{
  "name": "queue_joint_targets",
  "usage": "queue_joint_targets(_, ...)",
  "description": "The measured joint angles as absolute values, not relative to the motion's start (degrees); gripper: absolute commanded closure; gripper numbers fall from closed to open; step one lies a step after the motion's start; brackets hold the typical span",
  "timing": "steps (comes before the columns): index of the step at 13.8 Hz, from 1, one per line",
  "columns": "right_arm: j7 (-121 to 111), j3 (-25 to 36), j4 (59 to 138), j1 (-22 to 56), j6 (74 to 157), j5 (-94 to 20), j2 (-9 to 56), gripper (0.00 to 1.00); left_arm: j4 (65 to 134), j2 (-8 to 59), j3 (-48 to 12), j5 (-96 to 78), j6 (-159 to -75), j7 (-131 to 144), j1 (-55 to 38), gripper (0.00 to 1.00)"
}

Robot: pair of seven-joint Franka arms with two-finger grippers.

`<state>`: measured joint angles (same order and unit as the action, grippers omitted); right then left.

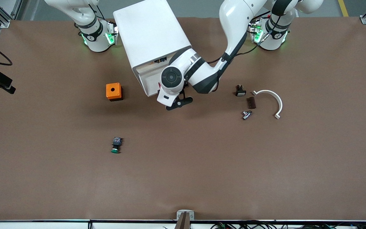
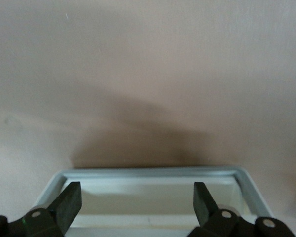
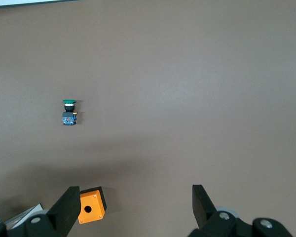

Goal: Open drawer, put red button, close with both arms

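Note:
The white cabinet (image 1: 151,38) stands between the arms' bases. My left gripper (image 1: 167,97) is at the cabinet's front. In the left wrist view it (image 2: 138,190) is open and empty over a pulled-out white drawer (image 2: 148,173), whose visible part is bare. I cannot tell which drawer it is. A small black switch, apparently the red button, lies on the table toward the left arm's end. My right gripper (image 3: 135,195) is open and empty, high over the table. It is at the left edge of the front view.
The orange box with a round hole (image 1: 113,91) sits beside the cabinet. The green-capped switch (image 1: 116,145) lies nearer the front camera. A white curved bracket (image 1: 273,101), a brown block (image 1: 251,102) and a metal fitting (image 1: 246,114) lie near the small black switch.

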<state>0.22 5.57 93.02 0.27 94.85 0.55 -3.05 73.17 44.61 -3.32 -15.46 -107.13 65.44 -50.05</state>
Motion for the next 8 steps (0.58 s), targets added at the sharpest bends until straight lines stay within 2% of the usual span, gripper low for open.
queue_joint_targets(4,-1.1,5.8,94.6,0.3,95.1,0.9,-3.9,0.0,74.0,44.7,-3.3,-15.5,-107.1,67.1,-55.0,0.0)
queue_joint_targets(8,-1.3,5.9,96.4,0.3,96.4,0.9,-4.6,0.0,74.5,44.7,-3.4,-15.9,-107.2,67.5,-55.5,0.0)
